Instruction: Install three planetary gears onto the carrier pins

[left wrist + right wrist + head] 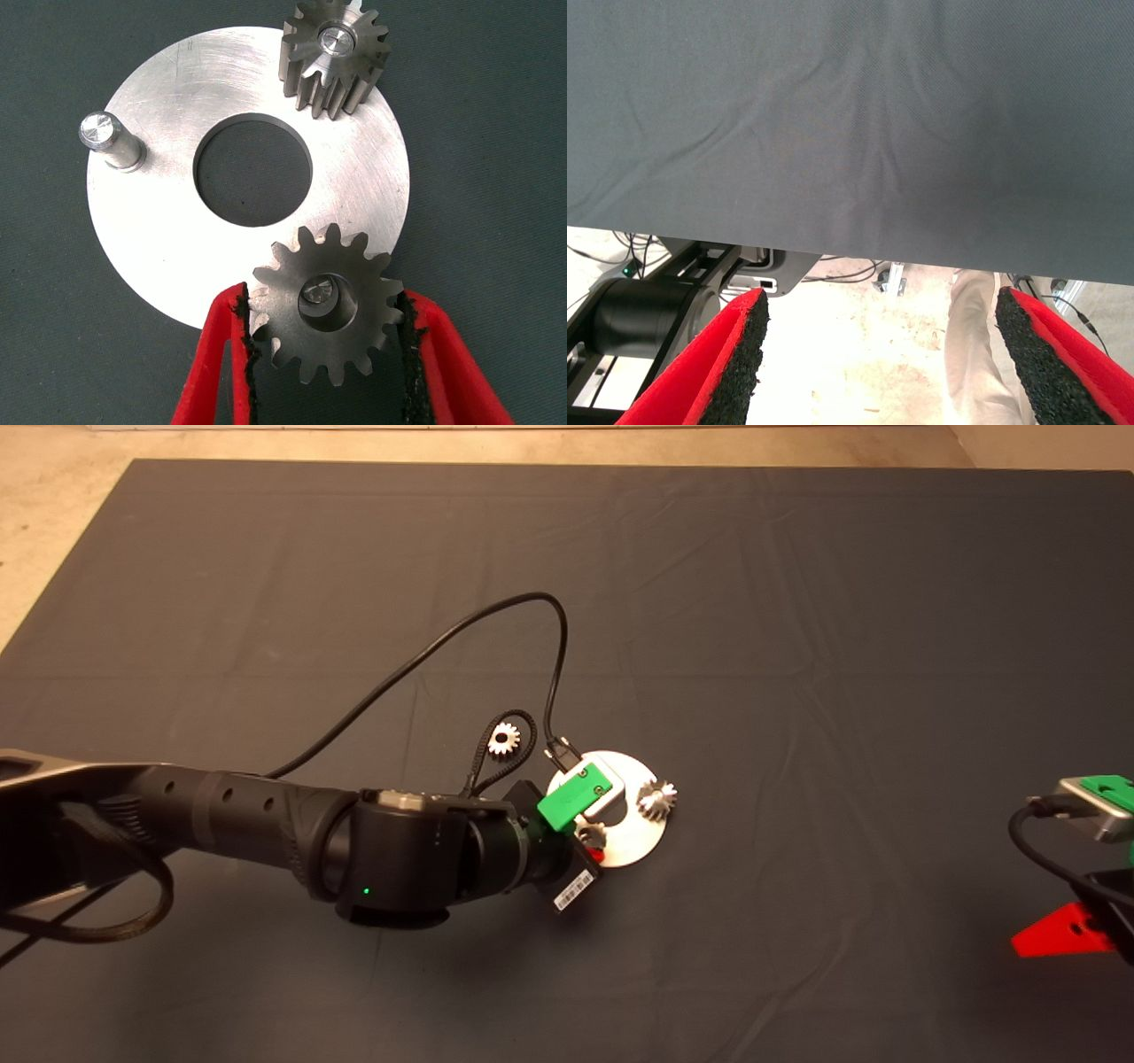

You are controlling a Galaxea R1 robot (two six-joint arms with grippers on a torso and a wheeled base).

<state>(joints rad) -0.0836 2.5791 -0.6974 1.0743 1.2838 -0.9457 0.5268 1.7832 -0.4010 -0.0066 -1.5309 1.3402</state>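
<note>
The shiny round disc (168, 230) lies on the mat right of centre (640, 840). One planetary gear (332, 57) sits on a carrier pin at the disc's right edge (657, 799). A second pin (106, 137) stands bare. My left gripper (324, 299) is over the disc's near edge (592, 840), shut on a second gear (354, 341). The third pin's top (317, 292) shows off-centre through that gear's hole. The third gear (504, 739) lies loose on the mat, left of the disc. My right gripper (877, 354) is open, parked at the lower right (1059, 934).
The left arm's black cable (496, 615) loops over the mat behind the disc, and a coiled cable (483, 748) rings the loose gear. Past the mat's edge, the right wrist view shows a person's leg (970, 354) and the robot's base (647, 314).
</note>
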